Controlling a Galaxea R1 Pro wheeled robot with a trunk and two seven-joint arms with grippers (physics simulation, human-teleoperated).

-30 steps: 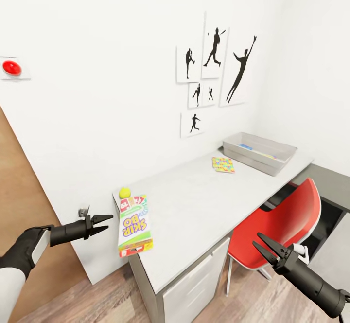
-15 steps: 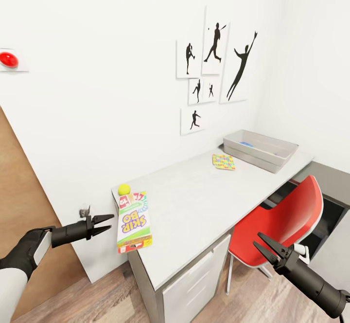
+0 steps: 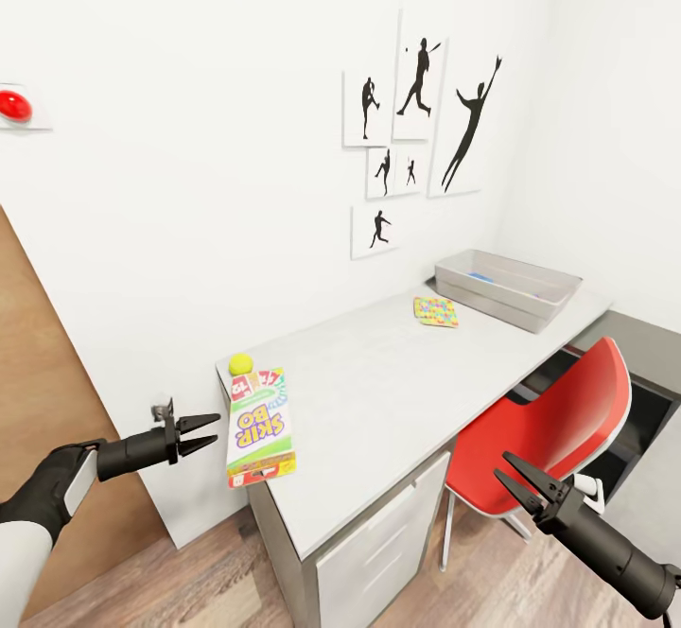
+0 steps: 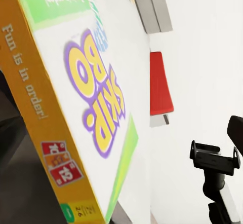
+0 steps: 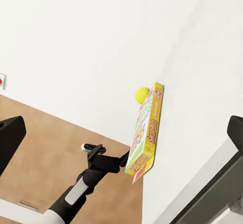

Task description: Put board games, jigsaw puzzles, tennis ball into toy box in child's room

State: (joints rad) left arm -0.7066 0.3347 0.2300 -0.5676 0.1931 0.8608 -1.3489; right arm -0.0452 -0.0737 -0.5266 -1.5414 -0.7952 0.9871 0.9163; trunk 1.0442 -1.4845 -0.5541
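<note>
Head view gave me the long pale grey-white table (image 3: 397, 392) running along the white wall, and I had both arms held out in front of it. My left tool (image 3: 200, 420) hung just off the near end of the table with its two black fingers spread apart and nothing between them, pointing at the flat green, yellow and red card box lettered "SKIP BO" (image 3: 259, 425), which lay on the table's near corner with its end sticking out past the edge. The small yellow-green tennis ball (image 3: 240, 363) sat right at the far end of that box, so close that I could not tell whether they touched. Farther along the table lay a thin square tile covered in multicolour jigsaw pieces (image 3: 435, 311), and just beyond it stood the shallow translucent pale grey bin (image 3: 506, 286) at the far end, with something blue showing inside. My right tool (image 3: 515, 477) hovered low beside the red chair (image 3: 558, 434), its fingers likewise apart and empty. In the left wrist view the lettered box (image 4: 86, 97) loomed close, orange side showing. From the right wrist I saw the box (image 5: 147, 133), the ball (image 5: 142, 95) and my left tool (image 5: 124, 157) beside the box's overhanging end.
</note>
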